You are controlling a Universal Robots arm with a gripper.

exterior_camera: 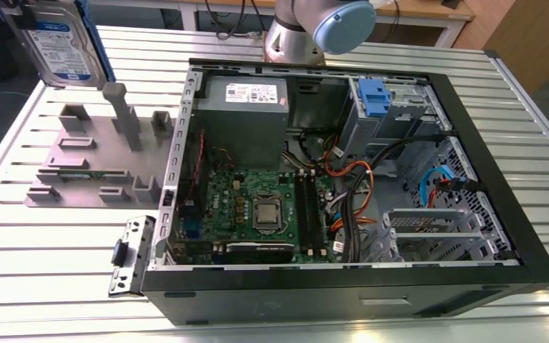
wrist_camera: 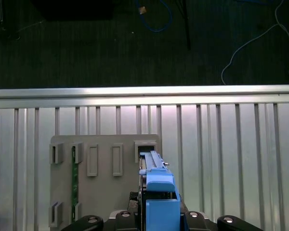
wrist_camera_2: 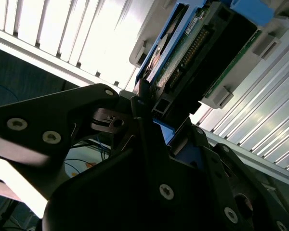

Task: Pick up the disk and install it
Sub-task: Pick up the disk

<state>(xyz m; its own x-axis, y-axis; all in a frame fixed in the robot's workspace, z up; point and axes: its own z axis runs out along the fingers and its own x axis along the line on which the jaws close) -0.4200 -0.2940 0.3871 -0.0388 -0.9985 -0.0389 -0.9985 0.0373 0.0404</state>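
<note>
Claw (wrist_camera_2: 161,122): closed on the disk (exterior_camera: 63,46); its blue frame is pinched between my fingers in the second wrist view.
Disk position: upright in my grip at the exterior view's left, above the rack (exterior_camera: 74,153), well apart from the case (exterior_camera: 351,286).
Step, my reading: lifting it clear of the rack.
Doing it well: keep the disk plumb and rise straight, so the frame doesn't catch a slot wall or the tall post (exterior_camera: 117,114) beside it. Firm grip, no twist.
Rack contents: a green strip (wrist_camera: 74,173), perhaps a memory stick, sits in one slot.
Case contents: side open. Power box (exterior_camera: 246,118), circuit board (exterior_camera: 255,207), loose cables, and another blue caddy (exterior_camera: 374,96) in its bay.
</note>
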